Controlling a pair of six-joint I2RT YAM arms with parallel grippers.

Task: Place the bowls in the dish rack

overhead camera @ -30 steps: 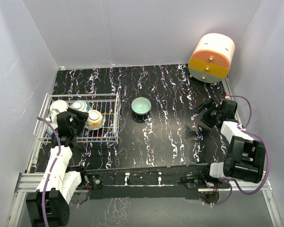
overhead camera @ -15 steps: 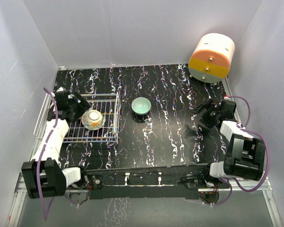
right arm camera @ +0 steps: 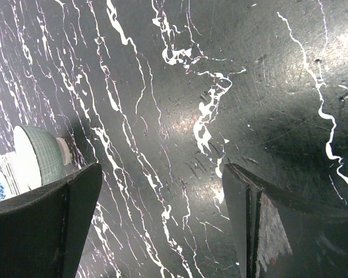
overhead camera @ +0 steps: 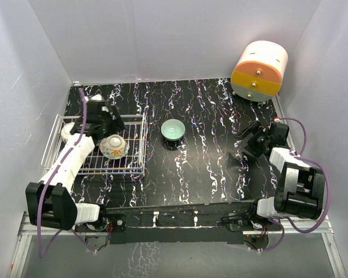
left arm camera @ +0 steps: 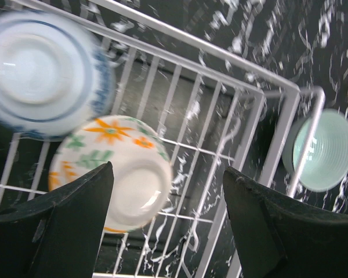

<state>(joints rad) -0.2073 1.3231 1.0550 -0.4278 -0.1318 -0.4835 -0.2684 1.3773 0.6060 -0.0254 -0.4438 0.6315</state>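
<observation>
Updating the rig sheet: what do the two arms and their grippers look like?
The left arm and right arm have white links and chunky black joint housings. A purple cable loops along each: left cable, right cable. The left gripper and right gripper each carry two broad, matte black, wedge-shaped fingers. No markings are legible.

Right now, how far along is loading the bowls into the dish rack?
Done: floral bowl and blue bowl lie in the dish rack. In hand: nothing; left pincer and right pincer open, empty. Remaining: teal bowl on the table, outside the rack.
</observation>
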